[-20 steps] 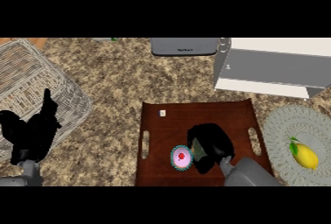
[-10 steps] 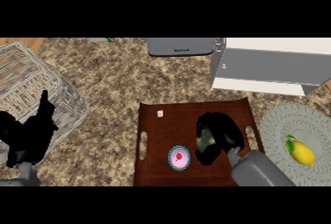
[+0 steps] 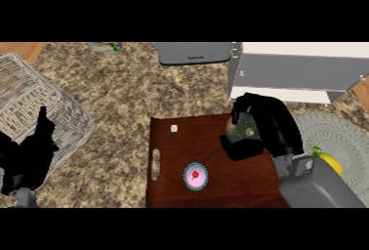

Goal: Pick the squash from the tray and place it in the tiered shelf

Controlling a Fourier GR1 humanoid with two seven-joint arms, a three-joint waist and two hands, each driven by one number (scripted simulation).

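Observation:
A dark green squash [image 3: 243, 130] shows between the curled fingers and thumb of my right hand [image 3: 270, 122], which is shut on it above the far right part of the brown tray [image 3: 173, 151]. Only part of the squash is hidden by the hand. The white and grey tiered shelf [image 3: 299, 73] stands just beyond the tray's far right corner, a short way past the hand. My left hand [image 3: 29, 154] rests open at the lower left, fingers up, beside the wicker basket [image 3: 36, 100].
A pink and white round item with a red centre [image 3: 194, 176] lies on the tray near its front. A yellow lemon [image 3: 330, 163] sits on a grey woven mat [image 3: 338, 141] at right. A grey appliance [image 3: 193, 52] stands at the back.
My right hand has risen from the tray's middle and moved toward the far right with the squash, nearer the shelf. The view has shifted a little. The left hand has stayed put.

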